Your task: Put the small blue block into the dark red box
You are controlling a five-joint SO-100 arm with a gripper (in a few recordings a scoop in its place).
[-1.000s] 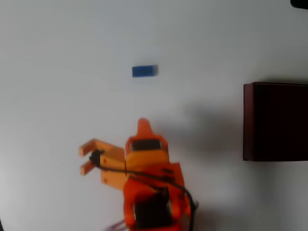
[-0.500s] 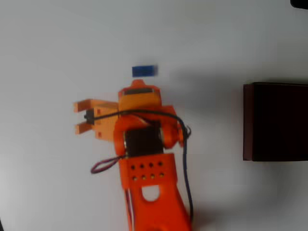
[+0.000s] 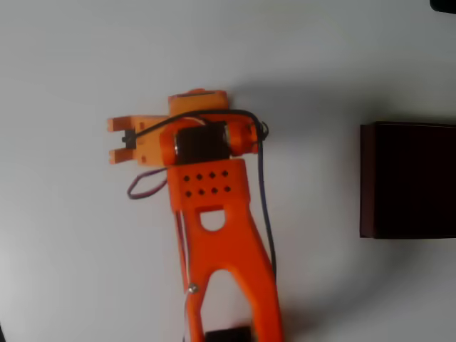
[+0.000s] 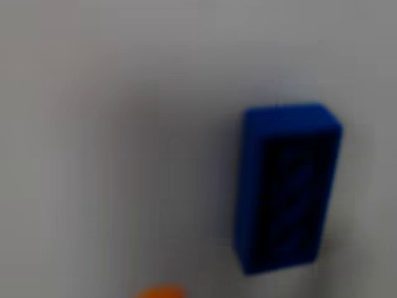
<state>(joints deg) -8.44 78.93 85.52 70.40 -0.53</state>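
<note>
Overhead view: arm (image 3: pixel 214 206) now over the small blue block (image 4: pixel 286 186), jaws' state unclear.

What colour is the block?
Bright blue, with a darker striped face; the block shows best in the wrist view.

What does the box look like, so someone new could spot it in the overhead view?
Start from the white table in the overhead view and go to its right edge, right of the orange arm. There sits the dark red box, square, open-topped, cut off by the frame. Its thin maroon walls and near-black inside set it apart on the pale surface.
</note>
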